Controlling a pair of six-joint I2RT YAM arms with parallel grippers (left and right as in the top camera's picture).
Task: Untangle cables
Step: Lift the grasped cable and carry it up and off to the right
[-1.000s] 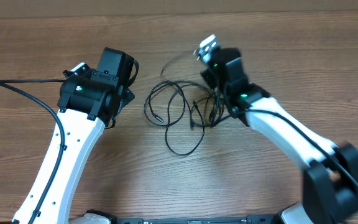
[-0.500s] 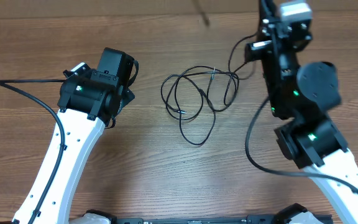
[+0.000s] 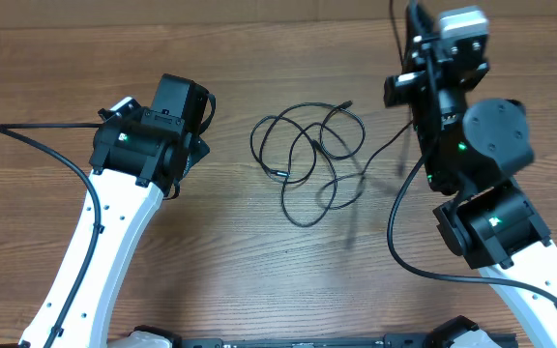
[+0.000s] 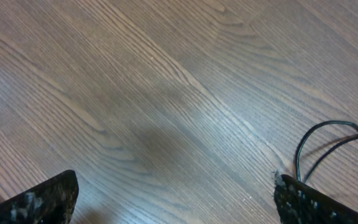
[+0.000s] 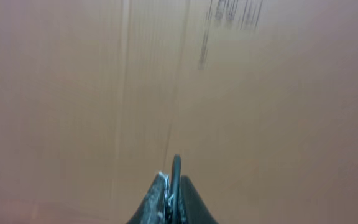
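The thin black cables (image 3: 307,159) lie in loose overlapping loops on the wooden table between the two arms, with a small plug end (image 3: 277,175) at the left. My right gripper (image 3: 412,34) is raised high at the far right. In the right wrist view its fingers (image 5: 174,186) are shut on one thin black cable. A strand (image 3: 390,147) runs from the loops towards that arm. My left gripper (image 4: 176,205) is open and empty, high over bare wood left of the loops. One cable loop (image 4: 334,149) shows by its right finger.
The wooden table (image 3: 259,261) stretches all around the loops. A thick black arm cable (image 3: 27,135) runs off to the left edge. The right wrist view faces a plain brown surface (image 5: 260,93).
My right arm has risen from the tangle with a cable in its fingers. The loops were dragged a little to the right and spread out. The left arm has not moved.
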